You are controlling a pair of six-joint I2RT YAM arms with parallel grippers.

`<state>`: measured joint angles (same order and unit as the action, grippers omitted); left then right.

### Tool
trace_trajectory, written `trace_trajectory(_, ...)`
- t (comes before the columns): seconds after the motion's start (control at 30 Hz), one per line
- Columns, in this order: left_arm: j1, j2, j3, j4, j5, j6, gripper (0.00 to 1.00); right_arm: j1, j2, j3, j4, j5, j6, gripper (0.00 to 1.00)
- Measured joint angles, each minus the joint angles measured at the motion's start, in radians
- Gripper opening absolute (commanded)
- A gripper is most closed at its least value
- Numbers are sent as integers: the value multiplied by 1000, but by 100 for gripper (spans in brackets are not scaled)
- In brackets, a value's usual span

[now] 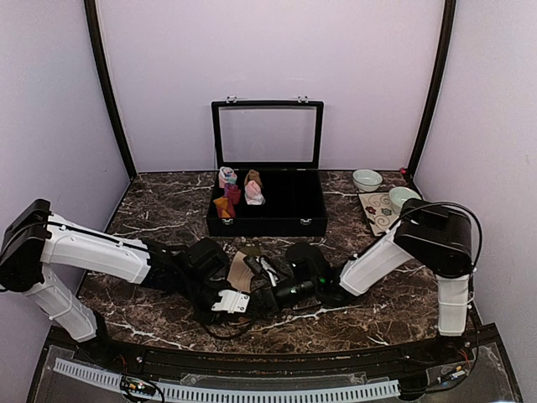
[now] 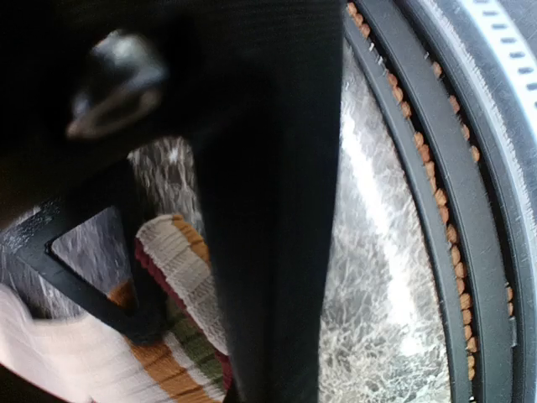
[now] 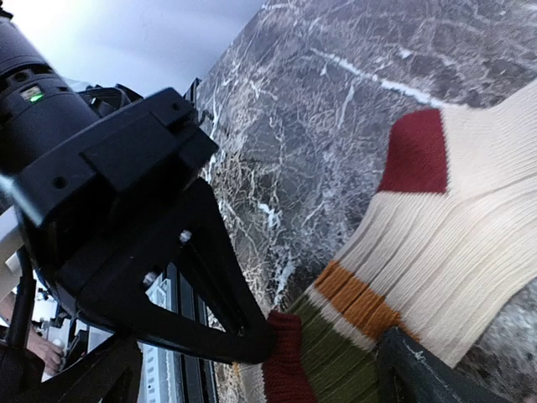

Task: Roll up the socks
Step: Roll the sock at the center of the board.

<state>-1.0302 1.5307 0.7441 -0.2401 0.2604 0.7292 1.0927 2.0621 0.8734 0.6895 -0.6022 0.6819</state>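
A striped sock (image 1: 242,270) lies on the marble table near the front, between the two arms. In the right wrist view it is cream with a red heel patch, orange and olive bands and a dark red cuff (image 3: 289,369). My left gripper (image 1: 250,295) is open, and one black tip (image 3: 267,340) is at that cuff. In the left wrist view its own jaws (image 2: 268,336) stand apart with the sock (image 2: 172,252) between them. My right gripper (image 1: 278,290) is open. One of its fingers (image 3: 411,374) rests on the olive band.
An open black case (image 1: 267,225) stands at the back centre with several small rolled bundles (image 1: 228,178) in its left part. Two pale bowls (image 1: 367,180) and a patterned mat (image 1: 377,211) sit at the back right. The table's front rail (image 2: 453,252) runs close by.
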Motion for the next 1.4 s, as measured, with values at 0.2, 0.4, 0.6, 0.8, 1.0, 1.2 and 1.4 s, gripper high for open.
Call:
trace_trajectory(0.2, 23, 77, 45, -20, 106, 23, 0, -7, -49, -131, 145, 96, -14, 99)
trace_trajectory(0.4, 42, 140, 108, -90, 142, 2, 0, -5, -76, -219, 245, 175, 8, 99)
trace_trajectory(0.6, 50, 154, 127, -118, 145, -11, 0, 11, -192, -332, 206, 309, -4, 99)
trace_trajectory(0.8, 129, 174, 156, -156, 174, -11, 0, 86, -448, -434, -76, 650, -27, 100)
trace_trajectory(1.0, 210, 200, 189, -228, 227, 14, 0, 124, -583, -504, -250, 976, 19, 99)
trace_trajectory(1.2, 272, 270, 241, -323, 346, 76, 0, 241, -563, -630, 47, 1033, -304, 91)
trace_trajectory(1.4, 322, 366, 319, -433, 461, 129, 0, 269, -464, -530, 125, 850, -602, 71)
